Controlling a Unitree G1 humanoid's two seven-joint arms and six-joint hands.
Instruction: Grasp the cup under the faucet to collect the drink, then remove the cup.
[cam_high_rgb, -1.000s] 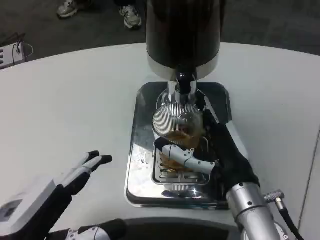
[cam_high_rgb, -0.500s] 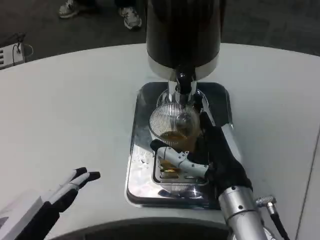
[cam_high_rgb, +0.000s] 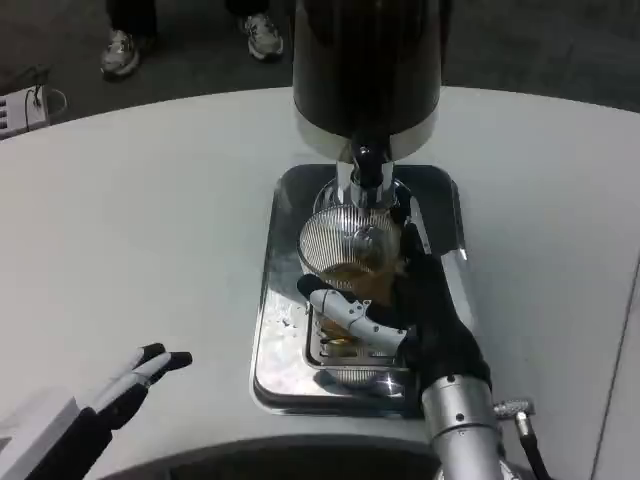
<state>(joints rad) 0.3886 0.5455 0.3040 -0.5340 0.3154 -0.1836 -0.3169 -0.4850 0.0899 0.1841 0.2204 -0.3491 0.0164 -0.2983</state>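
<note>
The ribbed clear cup is held in the middle of the frame above the shiny drip tray, directly below the faucet of the dark drink dispenser. Amber drink already lies in its bottom. The right hand holds it: the fingers wrap the near wall while the black back of the hand lies against its right side.

Compared with a second ago, the right hand and forearm have slid slightly to the left, carrying the cup a touch left, and between the last two pictures it barely shifts. The left hand, fingers apart and holding nothing, has drawn back toward the lower left corner over the white table.

That reads as the collecting step in progress, with the cup steadied in place and the lift-away not yet begun.
</note>
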